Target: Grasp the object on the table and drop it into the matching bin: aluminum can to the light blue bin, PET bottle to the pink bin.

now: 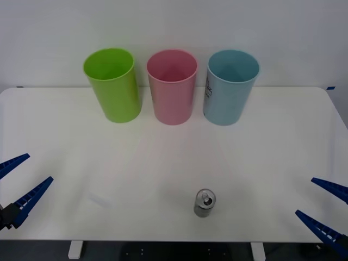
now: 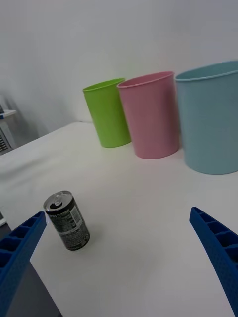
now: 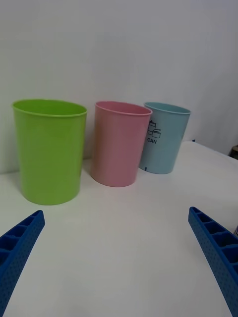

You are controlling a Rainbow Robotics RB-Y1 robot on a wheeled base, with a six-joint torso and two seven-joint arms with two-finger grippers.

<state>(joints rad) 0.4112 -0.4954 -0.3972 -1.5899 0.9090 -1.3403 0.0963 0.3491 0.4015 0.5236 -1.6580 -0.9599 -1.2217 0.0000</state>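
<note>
Aluminum can (image 1: 205,203), upright with its pull-tab top upward, is shown near the front edge of the white worktop (image 1: 272,163), well apart from the row of three bins at the back: lime green bin (image 1: 112,84), pink bin (image 1: 172,86) and light blue bin (image 1: 230,86), the last marked "CAN". The left claw (image 1: 15,186) and right claw (image 1: 322,209) are held at the worktop's front corners, each with blue ribbed fingers spread wide and nothing gripped.

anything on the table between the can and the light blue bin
Nothing: in the front view, bare white table runs from the aluminum can to the light blue bin.
</note>
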